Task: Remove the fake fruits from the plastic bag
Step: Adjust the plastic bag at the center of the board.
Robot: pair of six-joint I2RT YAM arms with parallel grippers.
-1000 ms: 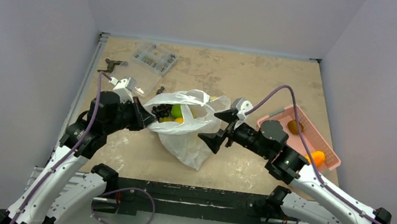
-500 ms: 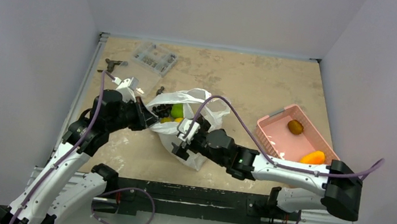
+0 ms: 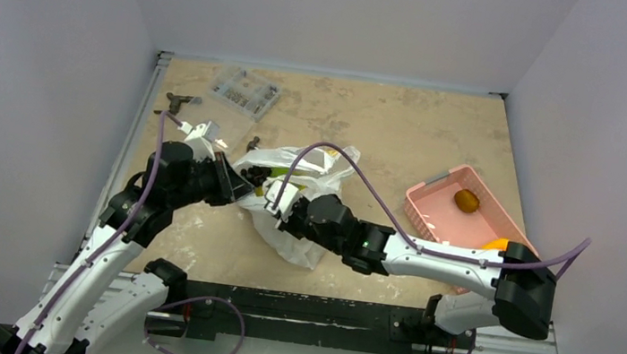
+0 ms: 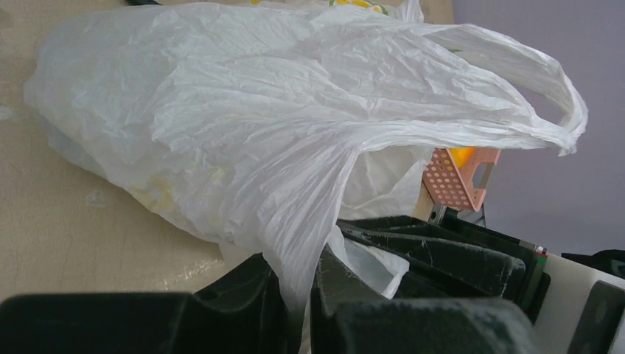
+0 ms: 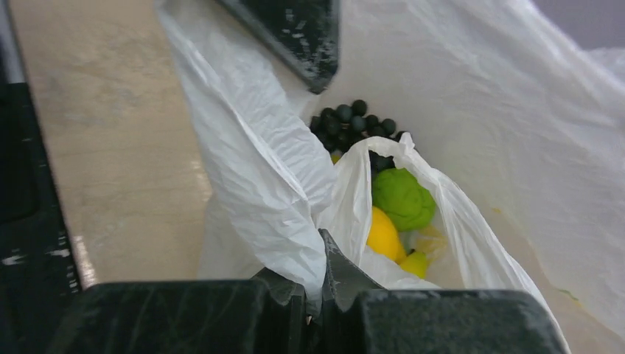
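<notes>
Bag: the plastic bag [image 3: 291, 239] lies crumpled mid-table, left of the pink basket [image 3: 433, 215], with a claw at each side of its mouth.
Left claw [image 4: 298, 295]: clamped on a fold at the bag's left edge.
Right claw [image 5: 317, 287]: pinched together on the near rim of the mouth, with film caught between its fingers.
Fruit inside: the grape bunch [image 5: 354, 122], green fruit [image 5: 402, 198] and yellow fruit [image 5: 383, 234] lie just beyond the right claw, apart from it.
Basket: holds a brown fruit [image 3: 468, 200], well right of both claws.
</notes>
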